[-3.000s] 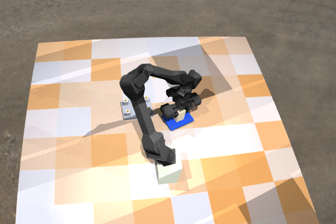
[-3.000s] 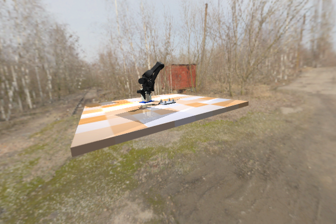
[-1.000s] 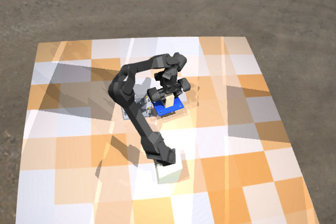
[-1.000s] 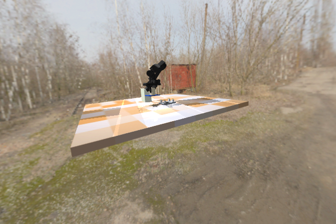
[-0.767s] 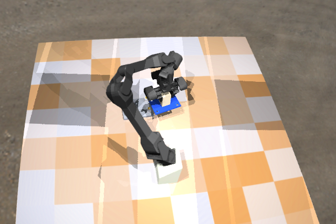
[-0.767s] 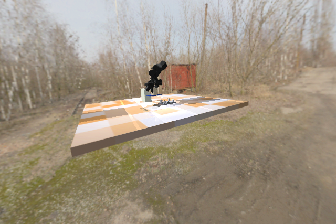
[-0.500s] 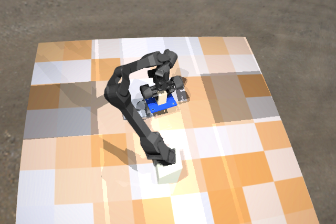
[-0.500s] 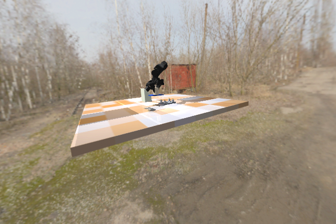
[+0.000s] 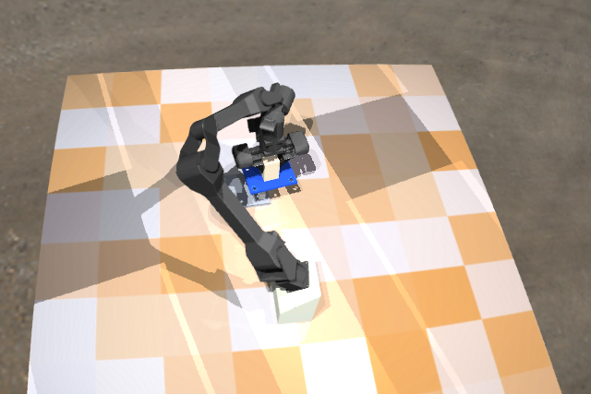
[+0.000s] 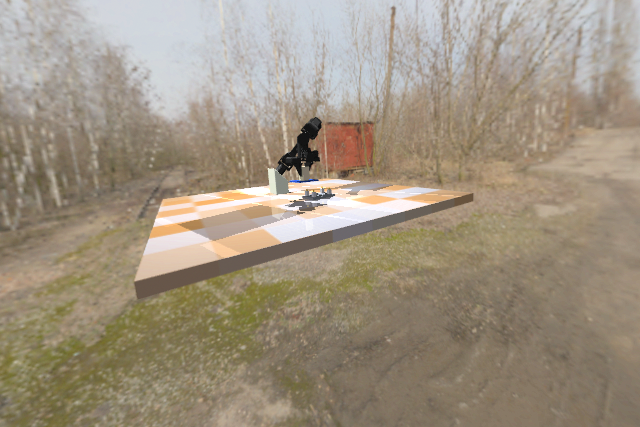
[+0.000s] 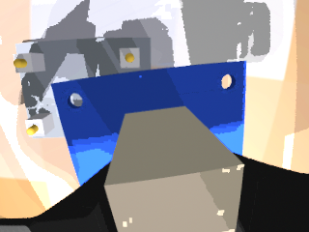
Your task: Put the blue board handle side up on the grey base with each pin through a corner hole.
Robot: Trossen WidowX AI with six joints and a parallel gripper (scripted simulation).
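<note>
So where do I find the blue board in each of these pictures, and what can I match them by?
Top: the blue board is near the middle, under the gripper.
Exterior: a thin blue strip just right of the pale block, near the table's far edge.
Wrist: across the middle, partly hidden by its handle.
Shared landmark: that upright handle.

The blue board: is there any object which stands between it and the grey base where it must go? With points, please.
Nothing visible stands between the blue board [image 9: 283, 183] [image 10: 295, 181] [image 11: 159, 87] and the grey base [image 9: 258, 203] [image 11: 98, 43]. In the wrist view, the board overlaps part of the base, so that covered part cannot be checked.
</note>
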